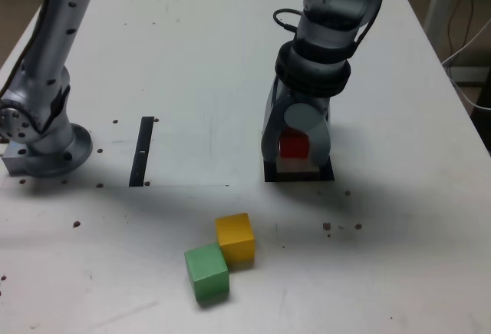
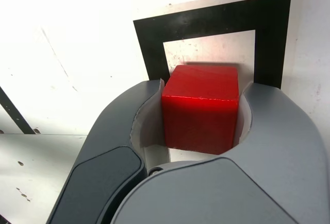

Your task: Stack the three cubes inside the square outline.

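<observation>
The green cube (image 1: 206,273) is sitting closest to the exterior camera, touching the yellow cube (image 1: 235,238) at one corner — both are lying on the table (image 1: 192,57) well clear of the arm. I am working the first step: placing the base block. My gripper (image 1: 295,146) is standing over the square outline (image 1: 325,174) toward the exterior view's right, and its jaws are clenching the red cube (image 2: 201,105) from both sides; the wrist view is showing the grey pads (image 2: 246,113) pressing against the cube's flanks with no gap I can make out.

The red cube is hanging over the white centre of the frame, roughly squared to its black border. Whether it is already resting on the surface or riding just above it — I cannot tell from either view.

I am judging the task as barely begun, with two cubes untouched. The next move is calling for a gentle settle, a release without nudging the block off centre, a straight lift, then a swing toward the yellow and green pair. The black strip (image 1: 142,150) is lying off to the exterior view's left, out of my way.
</observation>
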Robot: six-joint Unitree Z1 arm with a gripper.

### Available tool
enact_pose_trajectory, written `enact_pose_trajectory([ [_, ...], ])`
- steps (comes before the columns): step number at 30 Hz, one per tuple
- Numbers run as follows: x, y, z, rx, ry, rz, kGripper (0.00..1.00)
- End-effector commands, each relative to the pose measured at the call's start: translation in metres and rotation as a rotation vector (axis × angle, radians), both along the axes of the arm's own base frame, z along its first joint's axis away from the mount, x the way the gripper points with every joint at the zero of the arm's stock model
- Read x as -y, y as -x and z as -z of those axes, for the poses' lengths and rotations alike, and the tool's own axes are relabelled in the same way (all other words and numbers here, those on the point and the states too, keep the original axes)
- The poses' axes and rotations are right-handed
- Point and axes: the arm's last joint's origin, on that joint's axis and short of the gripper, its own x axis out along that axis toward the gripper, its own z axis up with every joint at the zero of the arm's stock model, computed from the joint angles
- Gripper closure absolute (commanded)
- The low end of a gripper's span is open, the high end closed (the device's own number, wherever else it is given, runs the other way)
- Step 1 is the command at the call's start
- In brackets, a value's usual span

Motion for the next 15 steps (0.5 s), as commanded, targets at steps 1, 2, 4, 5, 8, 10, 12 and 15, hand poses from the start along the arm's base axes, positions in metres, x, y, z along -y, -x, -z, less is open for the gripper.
enact_pose_trajectory([
  [1, 0.000, -0.001, 0.005, -0.010, 0.004, -0.001, 0.68],
  [2, 0.000, -0.001, 0.006, -0.011, 0.005, -0.001, 0.68],
  [4, 0.000, -0.002, 0.007, -0.013, 0.008, -0.002, 0.68],
  [5, 0.000, -0.002, 0.008, -0.013, 0.008, -0.002, 0.68],
  [8, 0.000, -0.002, 0.010, -0.016, 0.010, -0.002, 0.63],
  [10, 0.000, -0.002, 0.011, -0.018, 0.013, 0.000, 0.48],
  [12, 0.000, -0.001, 0.013, -0.019, 0.018, 0.001, 0.28],
  [15, 0.001, 0.000, 0.015, -0.021, 0.026, 0.001, 0.04],
])
